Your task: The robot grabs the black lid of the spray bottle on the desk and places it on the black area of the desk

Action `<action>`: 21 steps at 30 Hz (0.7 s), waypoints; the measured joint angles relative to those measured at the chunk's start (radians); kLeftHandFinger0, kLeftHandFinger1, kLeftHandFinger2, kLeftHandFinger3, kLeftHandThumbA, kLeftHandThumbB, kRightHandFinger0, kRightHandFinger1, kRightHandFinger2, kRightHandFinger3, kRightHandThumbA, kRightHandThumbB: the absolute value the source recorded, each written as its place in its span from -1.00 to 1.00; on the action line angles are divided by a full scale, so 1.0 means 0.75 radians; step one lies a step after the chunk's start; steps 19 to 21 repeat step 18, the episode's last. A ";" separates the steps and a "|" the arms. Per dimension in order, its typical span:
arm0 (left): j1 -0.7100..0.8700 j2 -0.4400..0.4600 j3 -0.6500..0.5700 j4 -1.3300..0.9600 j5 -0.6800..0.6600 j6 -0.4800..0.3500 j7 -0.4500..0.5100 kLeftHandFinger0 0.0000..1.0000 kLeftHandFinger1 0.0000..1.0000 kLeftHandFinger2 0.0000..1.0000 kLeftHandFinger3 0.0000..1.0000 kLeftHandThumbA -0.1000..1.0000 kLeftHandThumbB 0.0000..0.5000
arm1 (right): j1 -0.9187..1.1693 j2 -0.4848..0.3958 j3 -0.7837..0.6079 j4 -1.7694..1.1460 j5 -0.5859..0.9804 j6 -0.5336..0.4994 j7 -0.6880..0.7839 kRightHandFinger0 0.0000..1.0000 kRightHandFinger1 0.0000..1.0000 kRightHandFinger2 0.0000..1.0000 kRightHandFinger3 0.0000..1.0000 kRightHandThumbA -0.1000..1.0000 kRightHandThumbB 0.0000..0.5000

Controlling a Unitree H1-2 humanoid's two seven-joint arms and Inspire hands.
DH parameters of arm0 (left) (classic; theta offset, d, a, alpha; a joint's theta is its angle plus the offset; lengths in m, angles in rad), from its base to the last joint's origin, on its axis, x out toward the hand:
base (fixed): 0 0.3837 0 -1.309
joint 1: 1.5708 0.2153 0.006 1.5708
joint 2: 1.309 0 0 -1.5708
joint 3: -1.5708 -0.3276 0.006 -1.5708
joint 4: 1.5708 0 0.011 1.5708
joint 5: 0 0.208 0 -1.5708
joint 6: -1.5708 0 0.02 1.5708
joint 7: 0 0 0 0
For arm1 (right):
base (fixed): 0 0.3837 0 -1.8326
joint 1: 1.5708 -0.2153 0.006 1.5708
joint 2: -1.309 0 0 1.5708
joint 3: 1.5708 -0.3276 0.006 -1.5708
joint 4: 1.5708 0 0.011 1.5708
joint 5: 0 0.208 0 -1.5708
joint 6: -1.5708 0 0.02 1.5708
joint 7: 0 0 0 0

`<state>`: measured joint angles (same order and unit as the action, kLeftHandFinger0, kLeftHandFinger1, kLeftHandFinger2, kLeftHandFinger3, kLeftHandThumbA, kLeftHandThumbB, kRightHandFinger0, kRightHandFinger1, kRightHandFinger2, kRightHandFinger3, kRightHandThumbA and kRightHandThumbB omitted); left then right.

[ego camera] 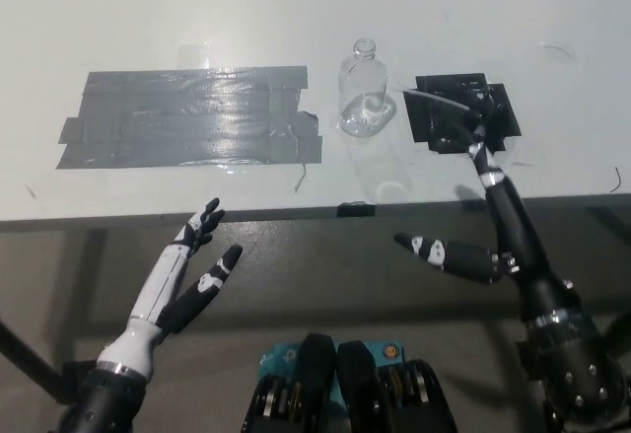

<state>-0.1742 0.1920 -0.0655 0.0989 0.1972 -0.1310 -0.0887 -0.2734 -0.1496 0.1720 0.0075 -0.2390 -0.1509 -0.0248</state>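
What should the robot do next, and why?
Probably lower the right hand to rest. The lid already seems to lie on the black patch, the bottle stands open, and that hand is open and empty. The left hand rests open below the desk.

black lid (480, 122) partly hidden by right robot hand (483, 226)

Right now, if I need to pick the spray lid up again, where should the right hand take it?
Probably take the spray lid by its chunky black head, from above: it lies flat on the black patch, its thin tube pointing toward the clear bottle. The open right hand is nearest.
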 measured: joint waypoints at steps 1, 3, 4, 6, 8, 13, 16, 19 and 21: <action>0.016 0.000 0.000 -0.001 0.000 -0.001 0.000 1.00 1.00 1.00 1.00 0.62 -0.66 | 0.016 -0.001 0.001 0.021 -0.003 0.000 0.001 1.00 1.00 1.00 1.00 0.87 0.32; 0.038 0.000 0.000 -0.005 0.000 -0.001 0.000 1.00 1.00 1.00 1.00 0.62 -0.65 | 0.034 -0.004 0.002 0.045 -0.007 -0.001 0.005 1.00 1.00 1.00 1.00 0.86 0.32; 0.057 0.000 0.000 -0.011 0.000 -0.002 0.000 1.00 1.00 1.00 1.00 0.60 -0.65 | 0.044 -0.005 0.006 0.055 -0.008 -0.004 0.009 1.00 1.00 1.00 1.00 0.85 0.34; 0.078 -0.001 -0.001 -0.019 0.000 -0.003 0.000 1.00 1.00 1.00 1.00 0.59 -0.65 | 0.056 -0.006 0.011 0.066 -0.008 -0.011 0.014 1.00 1.00 1.00 1.00 0.85 0.34; 0.102 -0.002 -0.002 -0.035 0.000 -0.004 0.000 1.00 1.00 1.00 1.00 0.56 -0.65 | 0.066 -0.005 0.017 0.074 -0.008 -0.019 0.020 1.00 1.00 1.00 1.00 0.85 0.35; 0.127 -0.002 -0.006 -0.044 0.002 -0.004 0.000 1.00 1.00 1.00 1.00 0.53 -0.67 | 0.092 -0.005 0.023 0.087 -0.008 -0.027 0.033 1.00 1.00 1.00 1.00 0.81 0.33; 0.133 -0.002 -0.007 -0.045 0.004 -0.005 0.000 1.00 1.00 1.00 1.00 0.49 -0.70 | 0.101 -0.005 0.024 0.088 -0.008 -0.027 0.042 1.00 1.00 1.00 1.00 0.77 0.31; 0.133 -0.002 -0.007 -0.047 0.005 -0.005 0.000 1.00 1.00 1.00 1.00 0.49 -0.70 | 0.102 -0.005 0.024 0.088 -0.008 -0.027 0.045 1.00 1.00 1.00 1.00 0.76 0.31; 0.133 -0.002 -0.007 -0.047 0.005 -0.005 0.000 1.00 1.00 1.00 1.00 0.49 -0.70 | 0.102 -0.005 0.024 0.088 -0.008 -0.027 0.045 1.00 1.00 1.00 1.00 0.76 0.31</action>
